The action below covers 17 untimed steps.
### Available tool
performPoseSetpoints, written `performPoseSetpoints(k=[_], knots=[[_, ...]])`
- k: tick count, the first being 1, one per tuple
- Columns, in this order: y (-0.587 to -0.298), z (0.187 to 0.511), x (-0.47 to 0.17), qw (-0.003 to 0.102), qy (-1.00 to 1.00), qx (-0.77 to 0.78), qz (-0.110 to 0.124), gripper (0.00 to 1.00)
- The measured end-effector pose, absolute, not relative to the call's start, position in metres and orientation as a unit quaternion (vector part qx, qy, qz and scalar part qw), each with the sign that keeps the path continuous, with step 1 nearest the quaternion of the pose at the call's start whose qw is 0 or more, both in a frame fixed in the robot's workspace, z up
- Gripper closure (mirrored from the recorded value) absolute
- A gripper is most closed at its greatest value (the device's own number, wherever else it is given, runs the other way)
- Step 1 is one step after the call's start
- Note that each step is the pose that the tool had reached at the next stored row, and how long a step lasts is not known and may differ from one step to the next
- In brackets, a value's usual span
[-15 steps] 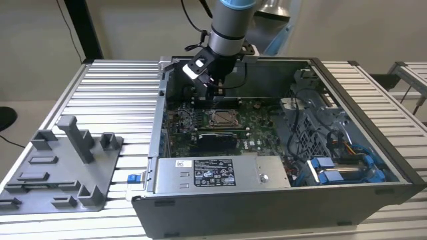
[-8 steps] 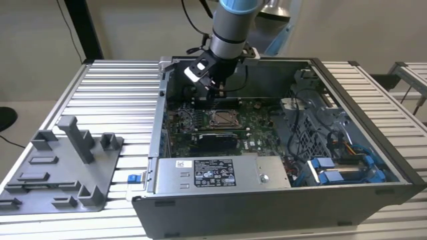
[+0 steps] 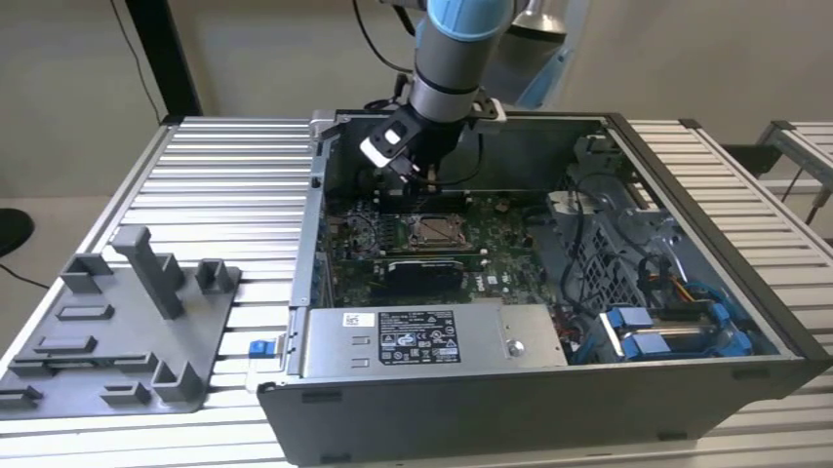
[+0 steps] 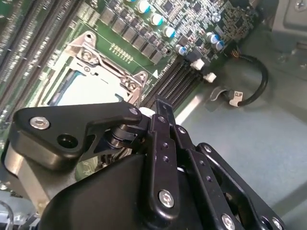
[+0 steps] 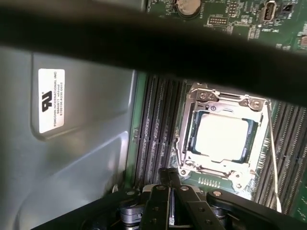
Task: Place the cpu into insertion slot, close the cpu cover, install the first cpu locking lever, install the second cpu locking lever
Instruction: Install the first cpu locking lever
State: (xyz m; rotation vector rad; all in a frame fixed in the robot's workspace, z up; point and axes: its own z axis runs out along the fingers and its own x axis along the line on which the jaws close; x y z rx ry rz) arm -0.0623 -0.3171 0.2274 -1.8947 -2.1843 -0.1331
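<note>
My fingers (image 5: 160, 203) sit narrow, nothing visible between them, just beside the slot (image 5: 191, 143). The chip (image 5: 223, 136) lies flat in it with the cover (image 5: 211, 96) down around it, mid-board in the case (image 3: 521, 409). The lever (image 5: 274, 163) alongside looks thin, stiff and springy; I'd take it near its free end.

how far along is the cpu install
Done: the cpu sits in the insertion slot with the cpu cover lying down around it. In hand: the claw hovers near the slot. Left: the thin locking lever beside the cover looks unlatched.
</note>
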Motion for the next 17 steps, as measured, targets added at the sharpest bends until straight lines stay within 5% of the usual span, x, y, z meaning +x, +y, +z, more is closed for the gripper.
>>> performPoseSetpoints(k=[7, 17], knots=[[-0.3236, 0.2257, -0.0623, 0.132, -0.741, -0.656, -0.058, 1.00], [-0.3257, 0.2186, -0.0659, 0.131, -0.723, -0.675, -0.063, 1.00]])
